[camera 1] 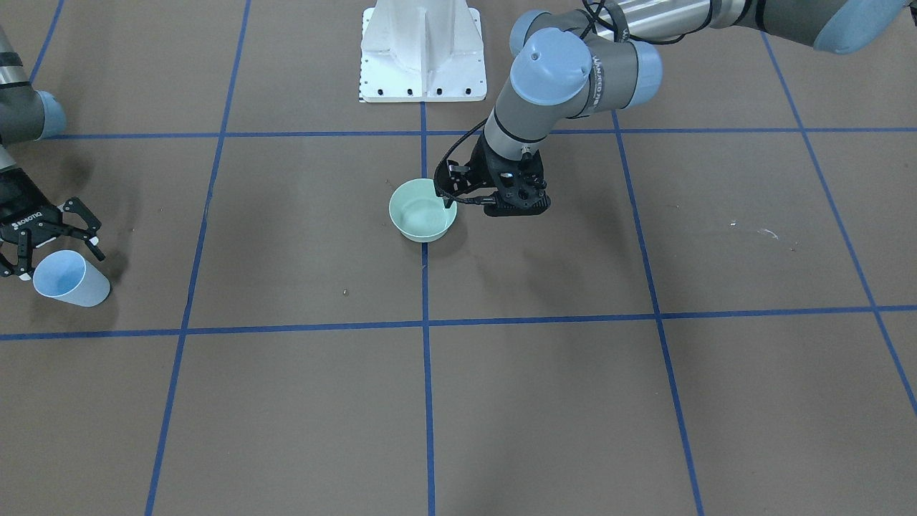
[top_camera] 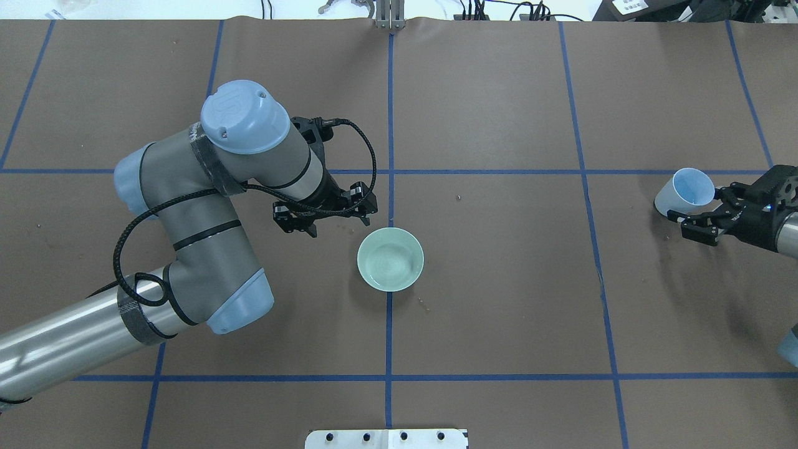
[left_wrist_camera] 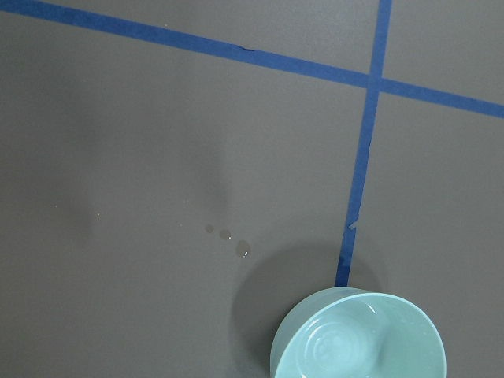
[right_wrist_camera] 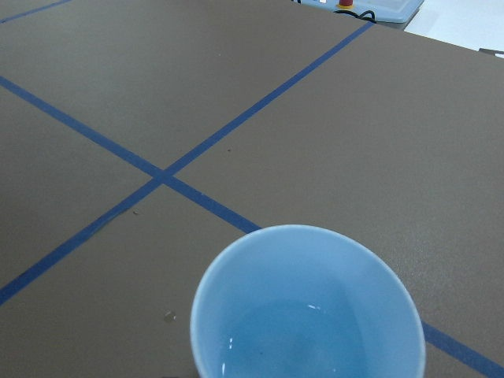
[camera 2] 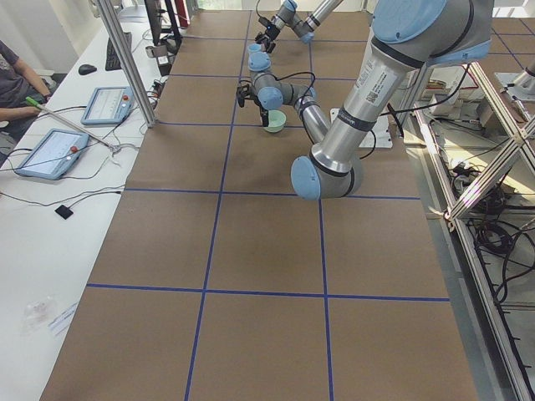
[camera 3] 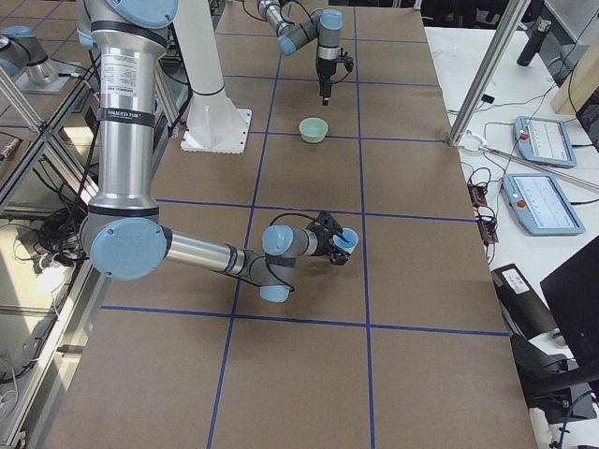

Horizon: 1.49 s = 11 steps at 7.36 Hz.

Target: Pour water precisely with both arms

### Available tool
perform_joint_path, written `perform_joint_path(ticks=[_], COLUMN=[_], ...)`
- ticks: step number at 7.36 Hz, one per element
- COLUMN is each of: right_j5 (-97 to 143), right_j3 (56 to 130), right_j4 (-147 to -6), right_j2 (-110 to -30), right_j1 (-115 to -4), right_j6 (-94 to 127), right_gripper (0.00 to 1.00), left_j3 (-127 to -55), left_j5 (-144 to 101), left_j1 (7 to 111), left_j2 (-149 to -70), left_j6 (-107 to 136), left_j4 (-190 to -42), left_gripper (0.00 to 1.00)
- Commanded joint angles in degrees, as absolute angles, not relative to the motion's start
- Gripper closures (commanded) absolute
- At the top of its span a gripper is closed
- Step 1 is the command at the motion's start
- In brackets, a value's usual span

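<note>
The pouring does not look done yet. The right arm (top_camera: 787, 236) is by the right edge of the table (top_camera: 499, 312). The right jaws are closed on a blue cup (top_camera: 684, 190) and hold it tipped a little. The water (right_wrist_camera: 303, 335) sits low in the bottom of that cup. It is only a small pool.

The green bowl (top_camera: 390, 259) stands in the middle of the table, on a blue tape line (top_camera: 388, 337). It is well apart from the cup. I cannot tell if there is any water in the bowl. There are rings inside it, but they may just be its shape.

The left arm (top_camera: 206, 249) reaches in with its jaws just beside the bowl, not touching it. The left jaws are spread open and hold nothing. A few small drops (left_wrist_camera: 228, 235) shine on the table near the bowl.

I think most of the job is left. The cup has to come over to the bowl. The left jaws may need to take hold of the bowl. Then the water has to go in with no spills.
</note>
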State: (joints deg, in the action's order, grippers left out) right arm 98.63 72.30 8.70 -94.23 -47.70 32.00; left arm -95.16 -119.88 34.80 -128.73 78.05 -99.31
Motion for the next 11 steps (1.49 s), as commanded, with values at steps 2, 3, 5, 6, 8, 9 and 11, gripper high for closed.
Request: perform_joint_path(ticks=[2, 3, 5, 6, 8, 9, 11], right_j5=[97.48, 97.38, 96.07, 96.06, 95.72, 95.71, 95.71], right_j3=[72.33, 72.33, 72.33, 72.33, 72.33, 72.25, 72.25], right_j4=[8.70, 8.70, 8.61, 8.61, 8.61, 8.61, 8.61], right_j2=[-93.96, -93.96, -93.87, -93.69, -93.43, -93.17, -93.16], right_j1=[-47.72, -47.72, -47.72, -47.72, -47.72, -47.72, -47.64], right_j6=[34.01, 34.01, 34.80, 35.59, 36.03, 36.47, 36.56], right_gripper=[0.07, 0.07, 0.07, 0.07, 0.07, 0.07, 0.07], left_j3=[-95.18, -95.19, -95.19, -95.19, -95.19, -95.19, -95.18], left_j5=[-119.88, -119.88, -119.88, -119.88, -119.79, -119.79, -119.79], left_j1=[34.80, 34.80, 34.80, 34.80, 34.80, 34.80, 34.80], left_j2=[-128.67, -128.67, -128.67, -128.67, -128.67, -128.67, -128.06], left_j6=[78.05, 78.05, 78.05, 78.05, 78.05, 78.05, 78.05], left_j4=[-99.32, -99.32, -99.32, -99.32, -99.32, -99.32, -99.32], left_gripper=[0.01, 0.01, 0.01, 0.01, 0.01, 0.01, 0.01])
